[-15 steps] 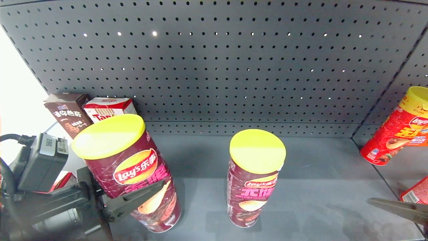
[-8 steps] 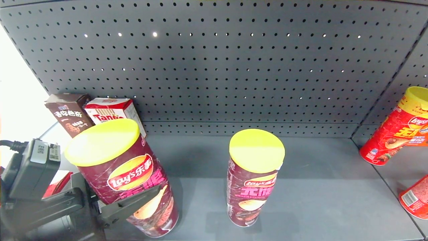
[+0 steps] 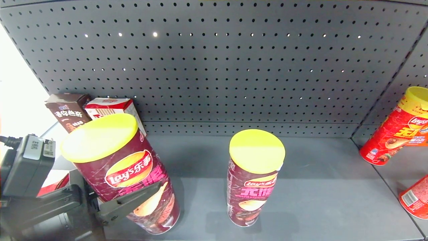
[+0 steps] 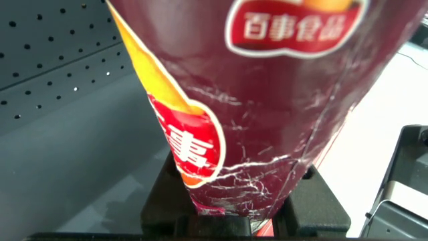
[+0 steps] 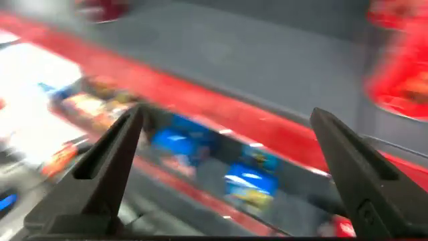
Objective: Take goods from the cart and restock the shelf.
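Observation:
My left gripper point(image 3: 128, 201) is shut on a maroon chips can point(image 3: 123, 170) with a yellow lid, held tilted at the left end of the grey shelf point(image 3: 317, 201). I cannot tell whether its base touches the shelf. In the left wrist view the same can point(image 4: 267, 100) rises close up out of the gripper. A second maroon can point(image 3: 255, 177) stands upright mid-shelf, apart from the held one. My right gripper point(image 5: 234, 174) is open with nothing between its fingers, over a blurred red shelf edge point(image 5: 200, 100) with goods below.
A brown box point(image 3: 67, 112) and a red-and-white box point(image 3: 112, 105) stand at the back left against the pegboard point(image 3: 214, 67). Two red cans point(image 3: 398, 130) point(image 3: 414, 201) show past the right divider. Open shelf floor lies between the cans and to the right.
The held can has shifted a little left and nearer with my left gripper. A right finger tip seen at the head view's lower right one second ago has left it.

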You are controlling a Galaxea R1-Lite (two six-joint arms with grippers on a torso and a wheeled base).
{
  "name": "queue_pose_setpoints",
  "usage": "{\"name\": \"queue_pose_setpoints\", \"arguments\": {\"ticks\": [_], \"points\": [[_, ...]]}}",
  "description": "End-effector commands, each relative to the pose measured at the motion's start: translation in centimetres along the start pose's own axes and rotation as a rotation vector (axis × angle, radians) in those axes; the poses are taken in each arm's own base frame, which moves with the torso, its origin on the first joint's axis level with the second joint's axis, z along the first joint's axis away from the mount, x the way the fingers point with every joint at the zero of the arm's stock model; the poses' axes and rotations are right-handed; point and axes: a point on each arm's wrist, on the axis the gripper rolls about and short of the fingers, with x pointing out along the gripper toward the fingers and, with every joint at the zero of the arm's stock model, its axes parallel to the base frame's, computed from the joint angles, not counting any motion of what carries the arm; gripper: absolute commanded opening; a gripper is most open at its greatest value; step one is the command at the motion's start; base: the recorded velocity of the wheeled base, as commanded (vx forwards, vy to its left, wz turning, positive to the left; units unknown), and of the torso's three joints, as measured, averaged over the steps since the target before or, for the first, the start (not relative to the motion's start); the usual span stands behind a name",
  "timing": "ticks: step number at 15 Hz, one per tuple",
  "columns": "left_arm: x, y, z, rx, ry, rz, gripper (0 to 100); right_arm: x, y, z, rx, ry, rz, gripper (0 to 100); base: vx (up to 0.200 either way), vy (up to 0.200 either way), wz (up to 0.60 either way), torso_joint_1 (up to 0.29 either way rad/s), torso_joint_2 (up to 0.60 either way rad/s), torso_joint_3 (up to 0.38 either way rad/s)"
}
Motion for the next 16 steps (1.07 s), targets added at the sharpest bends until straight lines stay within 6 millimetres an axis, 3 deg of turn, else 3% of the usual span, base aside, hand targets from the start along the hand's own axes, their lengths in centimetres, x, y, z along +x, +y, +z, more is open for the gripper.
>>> {"name": "queue_pose_setpoints", "arguments": {"ticks": [1,5,9,12,16], "points": [[0.04,-0.01,0.05,0.001,-0.002,-0.002,0,0.14,-0.09,-0.13,-0.003,-0.009,-0.041,100,0.0,0.0,0.0,0.0,0.0,0.0],[0.02,-0.03,-0.03,-0.001,0.001,-0.002,0,0.23,-0.04,0.0,-0.169,-0.038,0.024,100,0.0,0.0,0.0,0.0,0.0,0.0],[-0.02,-0.09,-0.09,0.0,0.002,-0.005,0,0.27,-0.03,-0.01,-0.163,-0.046,0.062,100,0.0,0.0,0.0,0.0,0.0,0.0],[-0.06,-0.12,-0.22,-0.001,0.007,-0.01,0,1.07,0.1,-0.36,-0.121,-0.176,0.237,100,0.0,0.0,0.0,0.0,0.0,0.0],[-0.04,-0.15,-0.18,-0.001,0.005,-0.019,0,1.1,-0.04,-0.45,-0.064,-0.153,0.171,100,0.0,0.0,0.0,0.0,0.0,0.0]]}}
